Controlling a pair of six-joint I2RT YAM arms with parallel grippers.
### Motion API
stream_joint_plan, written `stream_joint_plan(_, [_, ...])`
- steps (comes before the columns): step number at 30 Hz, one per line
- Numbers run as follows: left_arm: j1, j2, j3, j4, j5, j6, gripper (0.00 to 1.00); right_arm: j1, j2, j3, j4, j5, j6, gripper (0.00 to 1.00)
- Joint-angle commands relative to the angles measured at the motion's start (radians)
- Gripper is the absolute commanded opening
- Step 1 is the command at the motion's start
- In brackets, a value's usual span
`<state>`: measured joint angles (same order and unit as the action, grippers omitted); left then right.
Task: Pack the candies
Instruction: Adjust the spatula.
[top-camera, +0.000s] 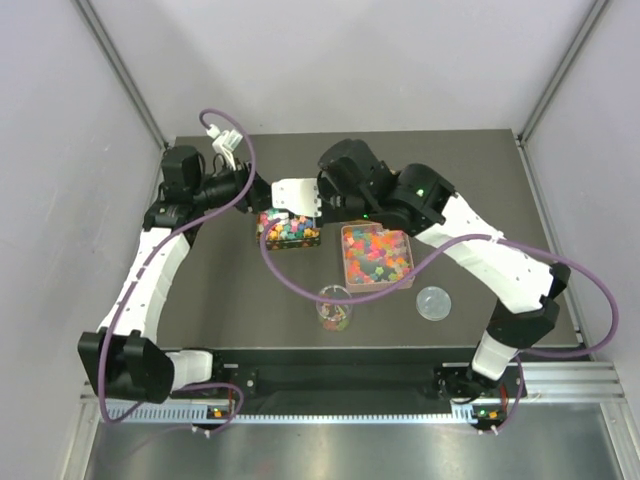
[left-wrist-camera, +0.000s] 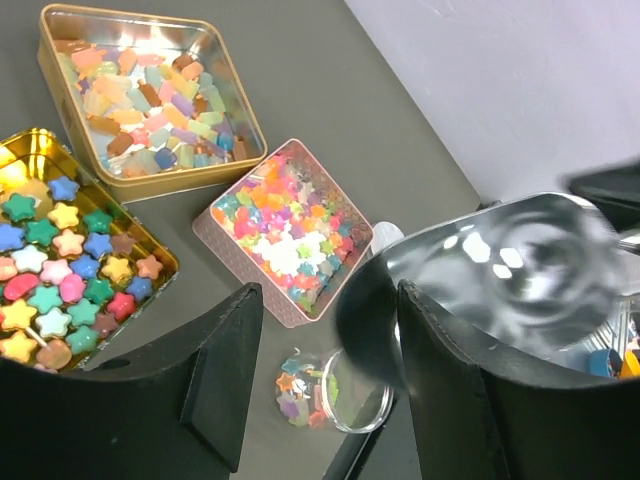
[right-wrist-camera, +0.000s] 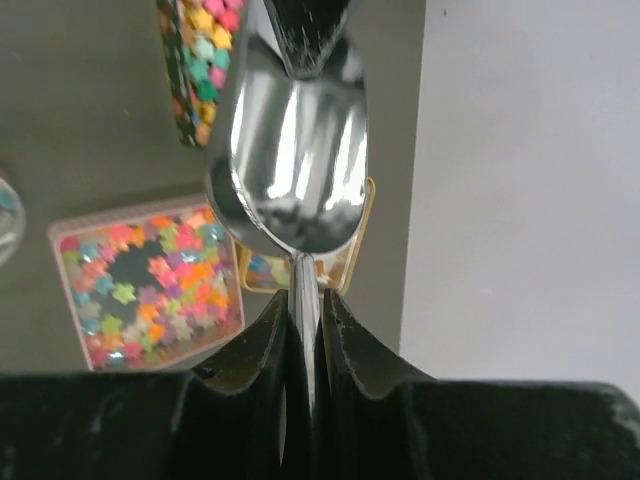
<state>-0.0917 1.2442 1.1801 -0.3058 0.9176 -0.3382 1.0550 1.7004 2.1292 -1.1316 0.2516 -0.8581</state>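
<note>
Metal scoop (right-wrist-camera: 290, 170) pinched between right fingers (right-wrist-camera: 262, 345), near candies (right-wrist-camera: 190, 292).

We can read no text, label, brand, number or sign in any of the 3 views
</note>
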Motion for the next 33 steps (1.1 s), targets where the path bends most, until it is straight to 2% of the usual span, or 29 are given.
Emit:
stream_joint_plan(1, [0.003,0.080,0.030,-0.030,-0.065,0.056,0.60,-0.007,-0.056,0.175,0.128,-0.214,0.105,0.00])
stream_joint_plan(3, [0.003,0.102,0.041,-0.018,-0.063,0.057,0.60,-0.006,-0.061,0.189,0.121,-0.277,0.111,0.00])
stream_joint_plan(10, [0.003,0.127,0.064,0.023,-0.062,0.031,0.61,-0.006,-0.048,0.207,0.093,-0.357,0.156,0.00])
stream_joint_plan(14, [0.003,0.118,0.067,0.010,-0.069,0.048,0.61,-0.001,-0.028,0.209,0.093,-0.316,0.145,0.00])
stream_joint_plan(18, [0.004,0.078,0.108,-0.124,-0.196,0.186,0.63,-0.003,-0.044,0.117,0.098,-0.198,0.088,0.00])
stream_joint_plan(20, [0.006,0.055,0.145,-0.174,-0.261,0.269,0.67,-0.015,-0.070,0.055,0.102,-0.198,0.090,0.00])
stream_joint_plan(22, [0.015,0.040,0.185,-0.191,-0.339,0.310,0.68,-0.036,-0.088,0.005,0.099,-0.198,0.088,0.00])
stream_joint_plan(24, [0.030,0.023,0.222,-0.197,-0.356,0.317,0.68,-0.073,-0.097,-0.027,0.090,-0.213,0.087,0.00])
stream_joint_plan(28, [0.073,0.006,0.253,-0.174,-0.323,0.253,0.69,-0.125,-0.117,-0.098,0.084,-0.233,0.077,0.00])
stream_joint_plan(33, [0.073,-0.003,0.179,-0.118,-0.142,0.153,0.68,-0.141,-0.122,-0.094,0.082,-0.245,0.088,0.00])
